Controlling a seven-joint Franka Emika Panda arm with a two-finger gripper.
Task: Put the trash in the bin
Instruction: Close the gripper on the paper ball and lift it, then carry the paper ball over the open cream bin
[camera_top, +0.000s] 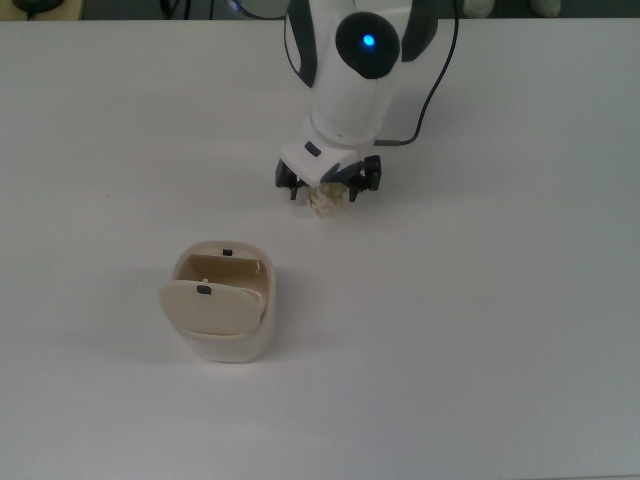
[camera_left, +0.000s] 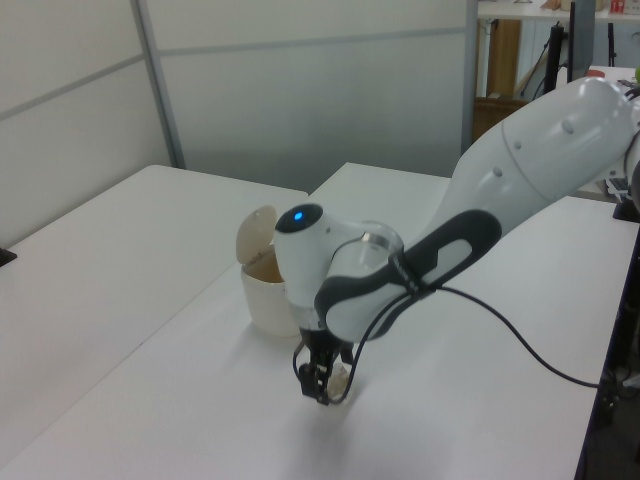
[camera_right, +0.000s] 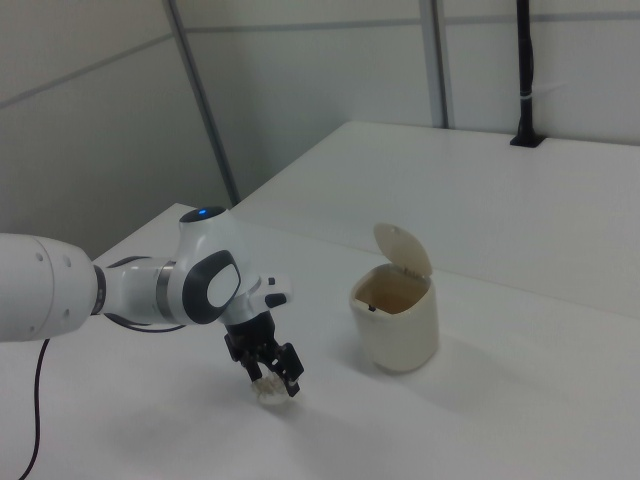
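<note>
Now gripper (camera_top: 327, 190) is straddling the paper wad (camera_top: 325, 201), fingers apart; bin (camera_top: 222, 303) sitting well apart with its lid open.

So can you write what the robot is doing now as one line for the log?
stage: reaching for paper wad | gripper: open, jaws either side of wad on table | bin: lid open, apart from wad | wad not lifted

White arm (camera_left: 520, 160), grey joint band, blue light (camera_top: 368, 42), black cable, black fingers (camera_right: 290, 381).
</note>
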